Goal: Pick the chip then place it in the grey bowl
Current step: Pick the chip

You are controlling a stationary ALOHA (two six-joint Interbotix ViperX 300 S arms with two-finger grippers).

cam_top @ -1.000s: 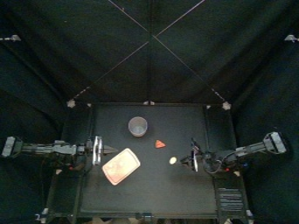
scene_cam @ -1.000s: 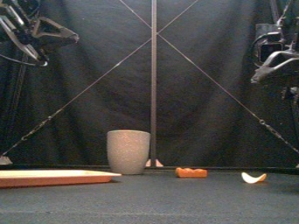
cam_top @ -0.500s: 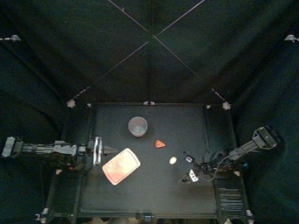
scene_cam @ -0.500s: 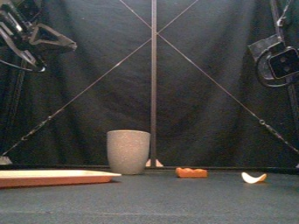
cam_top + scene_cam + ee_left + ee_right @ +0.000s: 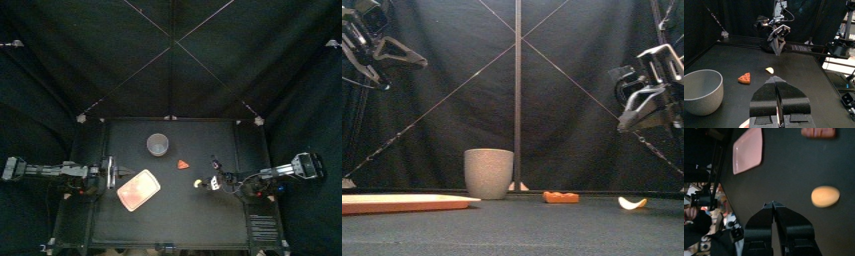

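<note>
1. Right tool [image 5: 773, 204], jaws pressed together and empty, hangs above the tabletop [image 5: 174, 225].
2. Pale chip [image 5: 198, 183] lies just left of it, untouched.
3. Grey bowl [image 5: 158, 143] stands farther back.
4. Left tool [image 5: 777, 80], closed too, hangs far left.

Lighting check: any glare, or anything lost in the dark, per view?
Top view: black table is dim; chip and pink tray stand out. Front view: grey cup evenly lit, no glare. Right wrist view: chip is the brightest spot against the dark table.
</note>
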